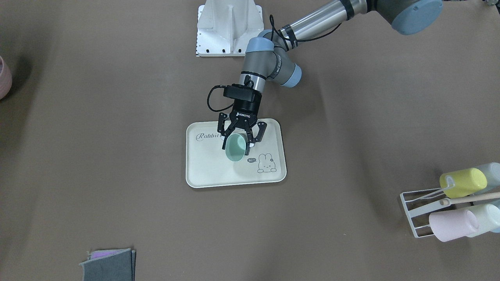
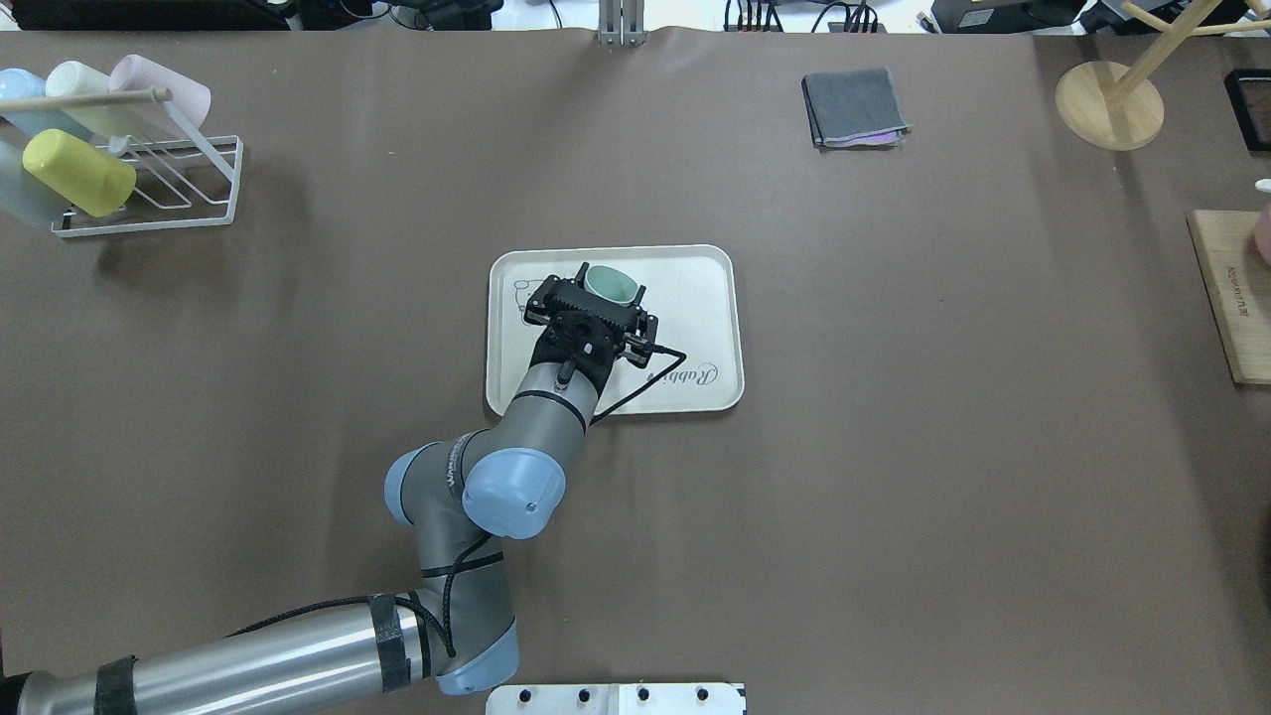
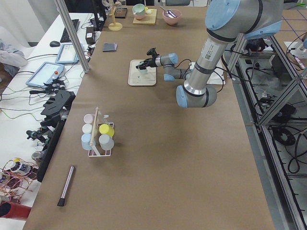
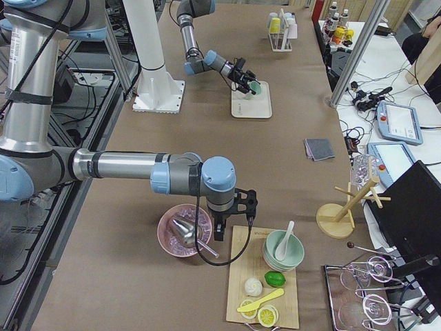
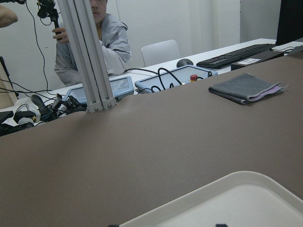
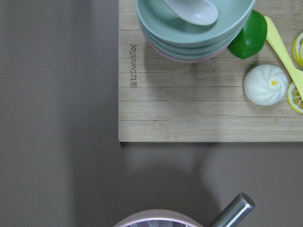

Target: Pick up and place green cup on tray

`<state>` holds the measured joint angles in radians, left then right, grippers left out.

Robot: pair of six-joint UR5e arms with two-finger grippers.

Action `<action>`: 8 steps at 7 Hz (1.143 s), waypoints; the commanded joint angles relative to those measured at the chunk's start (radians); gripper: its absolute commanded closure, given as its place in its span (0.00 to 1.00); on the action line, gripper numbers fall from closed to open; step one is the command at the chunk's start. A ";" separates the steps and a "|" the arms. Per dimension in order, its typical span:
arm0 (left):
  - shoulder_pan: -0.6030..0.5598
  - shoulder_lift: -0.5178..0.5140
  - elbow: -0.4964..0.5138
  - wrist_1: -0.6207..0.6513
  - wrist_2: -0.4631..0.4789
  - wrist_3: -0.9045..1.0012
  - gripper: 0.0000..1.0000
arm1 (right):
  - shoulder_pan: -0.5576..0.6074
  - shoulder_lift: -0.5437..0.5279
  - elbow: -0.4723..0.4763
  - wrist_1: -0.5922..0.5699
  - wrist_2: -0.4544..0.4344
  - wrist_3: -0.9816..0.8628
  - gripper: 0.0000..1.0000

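Cup (image 1: 236,147) in left hand (image 1: 237,148), just over tray's (image 1: 211,171) middle

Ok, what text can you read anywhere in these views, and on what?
"Rabbit": script on the tray.
"ROBOTIQ": on the left tool, which holds the green cup.
"hi": dark bubble beside the tray's bunny drawing.
Engraving on the wooden board: "Joyoung".
Lettering on the left arm: too small.

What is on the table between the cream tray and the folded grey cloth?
Nothing. In the overhead exterior view only bare brown table lies between the tray and the folded grey cloth. The front-facing view agrees.
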<state>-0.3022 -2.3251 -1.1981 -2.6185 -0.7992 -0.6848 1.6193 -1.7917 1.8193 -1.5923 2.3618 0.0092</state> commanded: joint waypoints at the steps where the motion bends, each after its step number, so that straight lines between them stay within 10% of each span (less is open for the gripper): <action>1: 0.000 0.000 -0.002 0.000 0.000 0.005 0.28 | 0.001 0.000 0.000 0.000 0.000 0.000 0.00; 8: 0.000 0.001 -0.003 0.002 0.000 0.005 0.24 | -0.001 0.000 0.000 0.000 0.000 0.000 0.00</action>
<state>-0.3022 -2.3240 -1.2011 -2.6173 -0.7992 -0.6795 1.6188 -1.7919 1.8193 -1.5923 2.3617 0.0092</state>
